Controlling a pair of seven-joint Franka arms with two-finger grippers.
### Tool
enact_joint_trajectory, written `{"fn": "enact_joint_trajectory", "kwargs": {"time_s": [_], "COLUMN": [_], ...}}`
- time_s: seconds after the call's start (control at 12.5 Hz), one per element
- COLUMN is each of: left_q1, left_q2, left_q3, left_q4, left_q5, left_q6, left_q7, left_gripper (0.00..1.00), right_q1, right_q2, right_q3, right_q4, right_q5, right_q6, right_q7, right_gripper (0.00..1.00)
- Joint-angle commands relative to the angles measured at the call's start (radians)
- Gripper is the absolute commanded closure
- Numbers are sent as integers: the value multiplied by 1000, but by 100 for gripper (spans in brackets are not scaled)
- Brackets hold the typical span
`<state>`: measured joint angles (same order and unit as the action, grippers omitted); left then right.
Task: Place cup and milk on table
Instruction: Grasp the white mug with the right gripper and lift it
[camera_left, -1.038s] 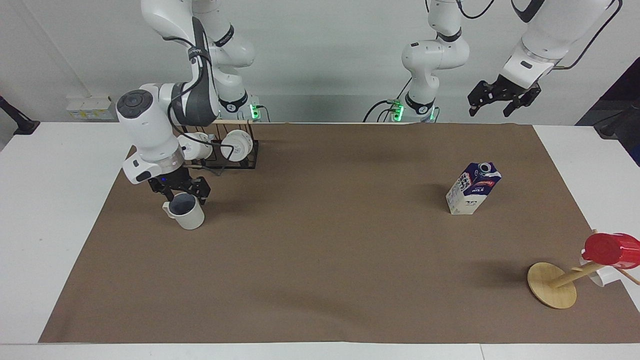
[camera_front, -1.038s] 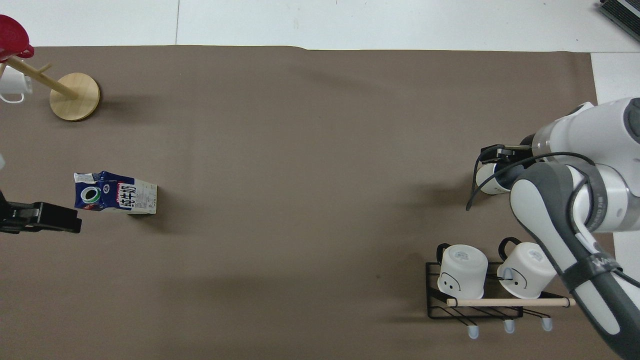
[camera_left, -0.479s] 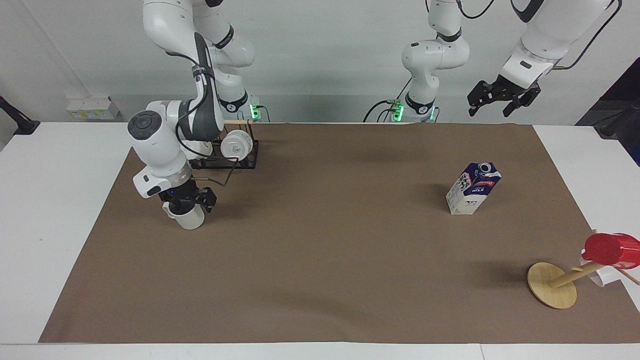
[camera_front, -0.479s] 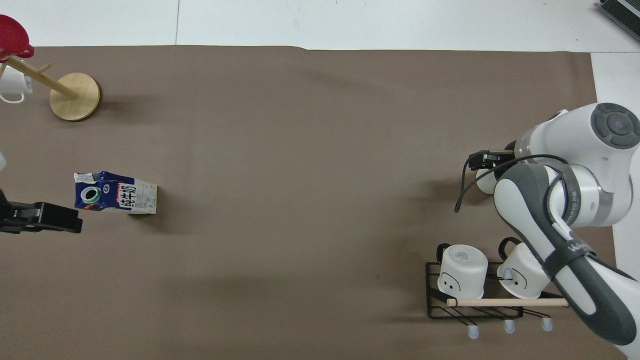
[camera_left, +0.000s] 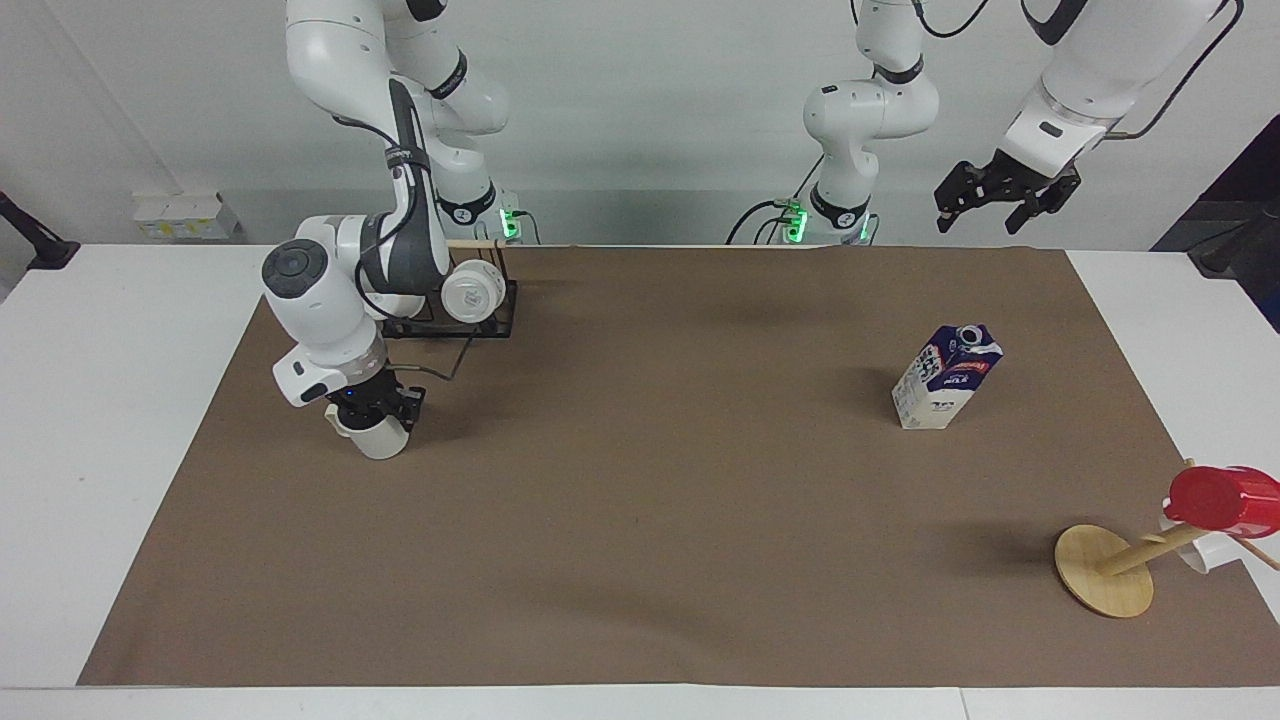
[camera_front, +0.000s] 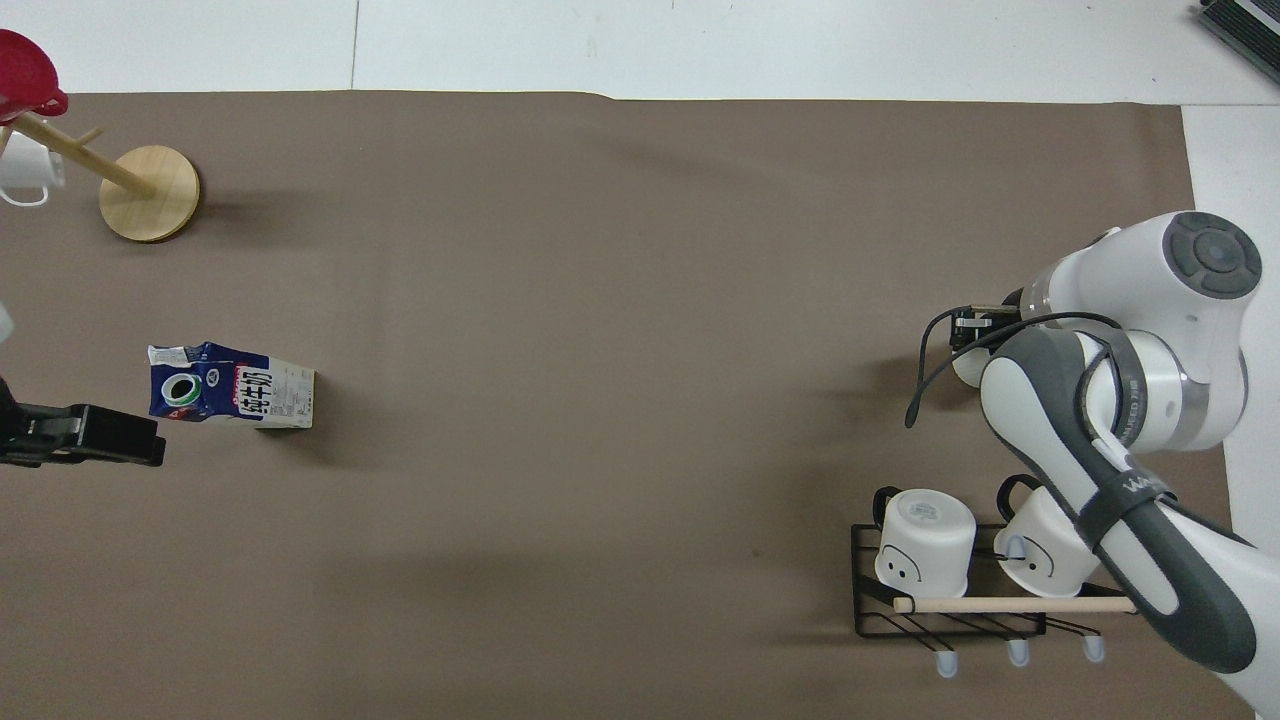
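The cup (camera_left: 378, 442), an off-white mug, stands on the brown sheet of the table (camera_left: 640, 520) at the right arm's end; in the overhead view only its edge (camera_front: 966, 368) shows under the arm. My right gripper (camera_left: 378, 410) is down on the cup's rim, closing on it; it also shows in the overhead view (camera_front: 972, 326). The milk (camera_left: 945, 380), a blue and white carton, stands upright toward the left arm's end, and it also shows in the overhead view (camera_front: 232, 386). My left gripper (camera_left: 1003, 203) waits open, raised over the brown sheet, beside the milk in the overhead view (camera_front: 140, 448).
A black wire rack (camera_left: 490, 318) with two white mugs (camera_front: 925, 540) stands nearer to the robots than the cup. A wooden mug tree (camera_left: 1104, 570) with a red cup (camera_left: 1222, 497) and a white mug (camera_front: 22, 170) stands at the left arm's end, farther from the robots than the milk.
My right gripper came down from above the cup onto its rim and its fingers drew together. The cup and milk stayed in place. The left arm has barely moved.
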<state>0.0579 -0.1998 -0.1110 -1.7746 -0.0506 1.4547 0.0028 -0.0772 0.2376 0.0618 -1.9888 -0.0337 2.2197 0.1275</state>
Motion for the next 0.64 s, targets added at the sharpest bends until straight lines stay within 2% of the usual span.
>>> {"fn": "enact_joint_trajectory", "kwargs": {"time_s": [0.0, 0.32, 0.56], "left_q1": [-13, -12, -7], "left_q2": [-21, -21, -21], "left_q3": [7, 7, 7], "left_q4": [-31, -34, -36], "left_q5": [6, 6, 6], "left_q6": [7, 10, 16], "left_q7": [-6, -6, -6], "left_gripper": [0, 0, 0], "right_q1": [-13, 8, 141], "right_q2": [-7, -17, -11], "right_q3": [9, 12, 12], "right_q4": [-2, 63, 126], "right_q5": [-8, -8, -11], "right_q6": [1, -61, -101], "right_q7": [-14, 0, 177], "right_gripper": [100, 100, 100]}}
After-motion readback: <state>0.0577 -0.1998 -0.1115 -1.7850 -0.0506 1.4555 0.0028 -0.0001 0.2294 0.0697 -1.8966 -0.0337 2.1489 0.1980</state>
